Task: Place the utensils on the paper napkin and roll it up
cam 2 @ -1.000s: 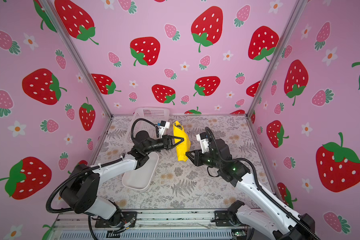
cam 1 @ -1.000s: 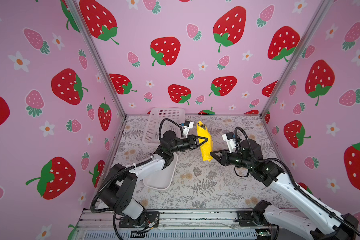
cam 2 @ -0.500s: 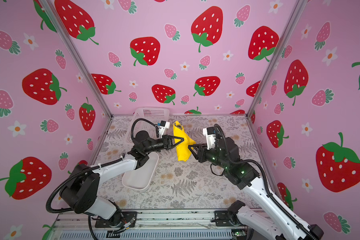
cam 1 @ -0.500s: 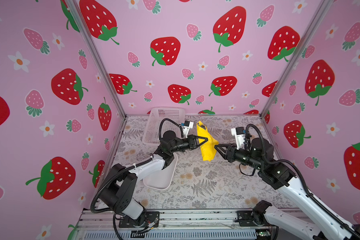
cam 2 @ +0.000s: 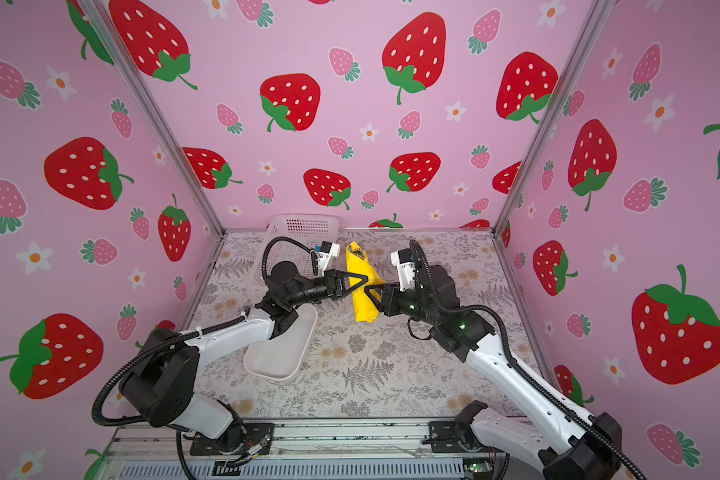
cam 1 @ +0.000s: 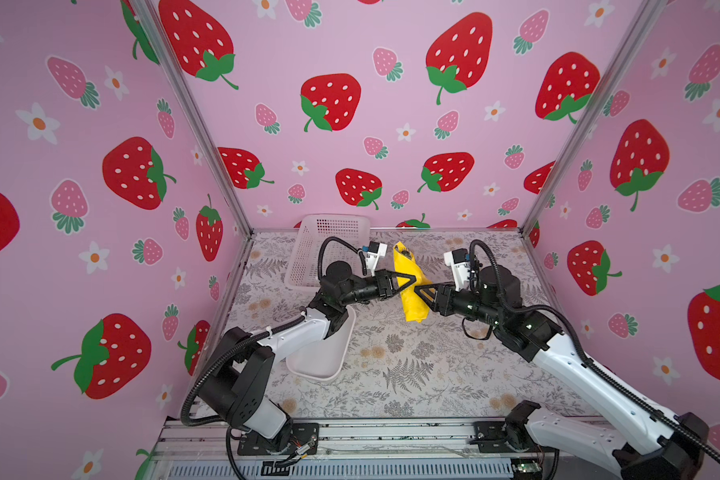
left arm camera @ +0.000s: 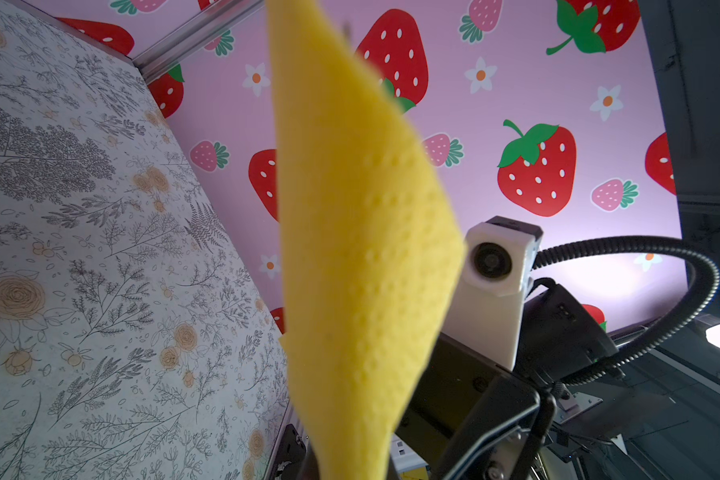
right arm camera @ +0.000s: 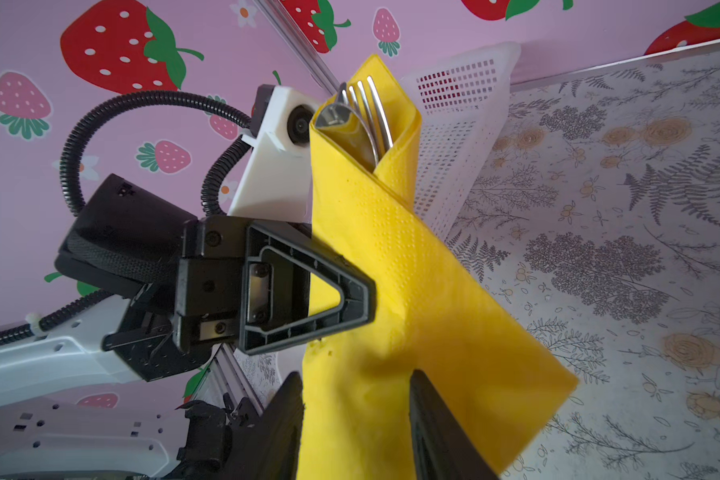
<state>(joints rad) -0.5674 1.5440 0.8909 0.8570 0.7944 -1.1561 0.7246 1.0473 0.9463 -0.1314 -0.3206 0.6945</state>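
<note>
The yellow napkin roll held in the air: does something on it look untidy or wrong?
Yes. The paper napkin is not rolled tightly: one loose corner flap sticks out sideways beside the right pincer, and the fork and spoon tips show at the open upper end.

The left arm (cam 1: 296,334), lower left in a top view, and the right arm (cam 1: 574,365), lower right, have white links, black joints, ribbed black cables and white camera housings (right arm camera: 285,137); the left gripper (cam 1: 408,277) carries screwed-on black triangular fingers (right arm camera: 356,299).
</note>
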